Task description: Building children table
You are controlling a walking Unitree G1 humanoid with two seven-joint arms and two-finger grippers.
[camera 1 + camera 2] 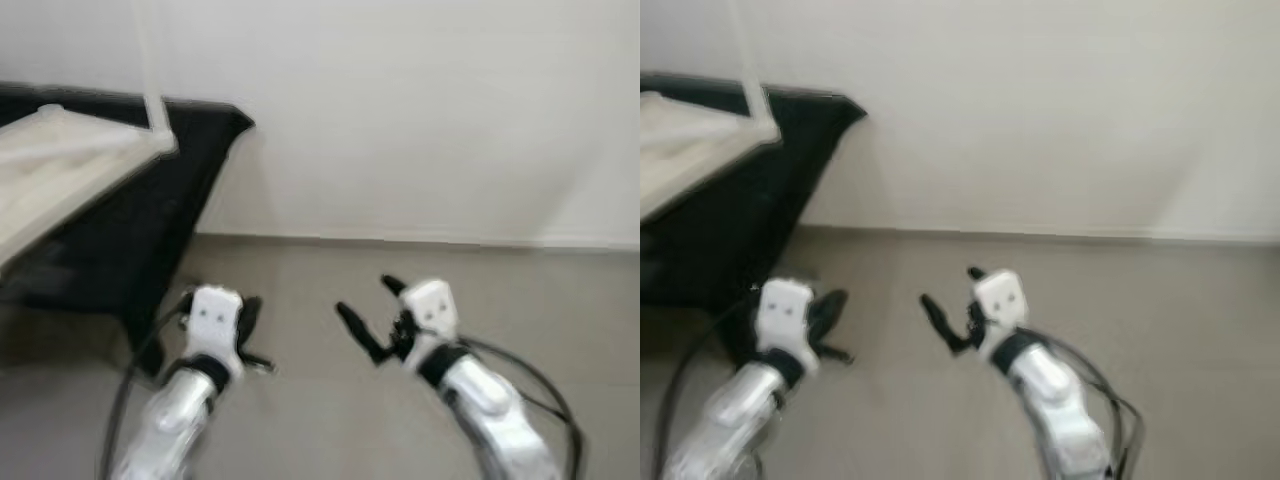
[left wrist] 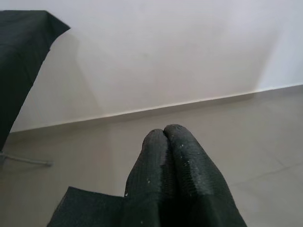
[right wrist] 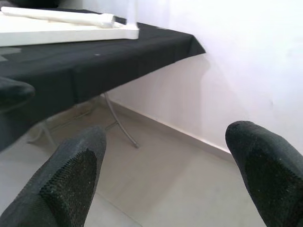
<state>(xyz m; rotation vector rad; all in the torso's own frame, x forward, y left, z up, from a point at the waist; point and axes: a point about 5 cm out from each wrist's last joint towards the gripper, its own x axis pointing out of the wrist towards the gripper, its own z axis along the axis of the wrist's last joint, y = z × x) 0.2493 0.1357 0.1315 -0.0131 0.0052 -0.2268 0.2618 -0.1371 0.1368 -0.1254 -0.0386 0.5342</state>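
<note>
Left tool (image 2: 163,135) pressed closed, right tool (image 1: 368,312) spread wide above floor (image 1: 330,400)

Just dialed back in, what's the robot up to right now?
Nothing is in hand. Both arms are held out low over the bare floor near the wall. The left gripper is shut and empty, the right gripper open and empty. The white children's table part lies on the black-covered table to the robot's left, untouched.
</note>
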